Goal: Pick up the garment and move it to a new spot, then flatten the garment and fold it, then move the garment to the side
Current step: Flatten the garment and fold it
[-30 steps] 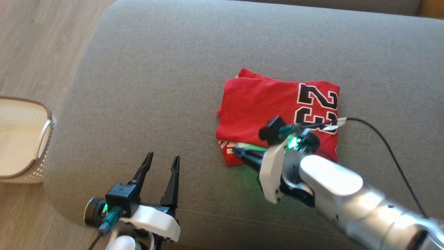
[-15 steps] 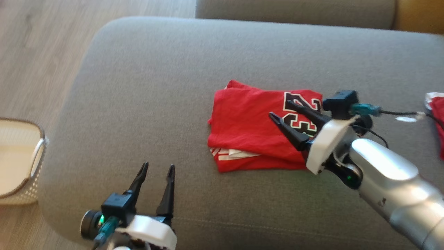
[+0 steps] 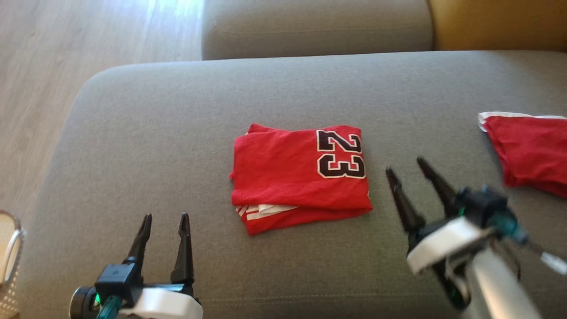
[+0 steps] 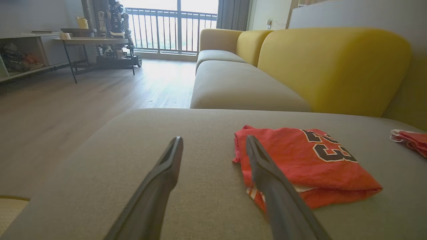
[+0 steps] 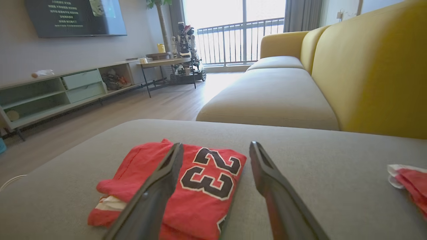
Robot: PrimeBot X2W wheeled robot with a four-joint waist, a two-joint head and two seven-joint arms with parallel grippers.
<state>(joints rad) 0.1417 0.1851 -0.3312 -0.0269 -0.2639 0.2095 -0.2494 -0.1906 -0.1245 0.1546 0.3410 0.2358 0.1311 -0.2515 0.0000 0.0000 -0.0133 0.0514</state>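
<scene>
The folded garment (image 3: 292, 177) lay mid-cushion on the sofa (image 3: 177, 133), long axis running 9 to 3 o'clock, at 9 o'clock from the nearer right hand (image 3: 405, 165) and about 2 o'clock from the left hand (image 3: 165, 216), both spread and empty.

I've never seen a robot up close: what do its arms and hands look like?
The left gripper and right gripper each have two long, dark, pointed fingers on a white base. A black block with a teal plug sits behind each; the left's shows a green light. The right forearm is silvery.
</scene>
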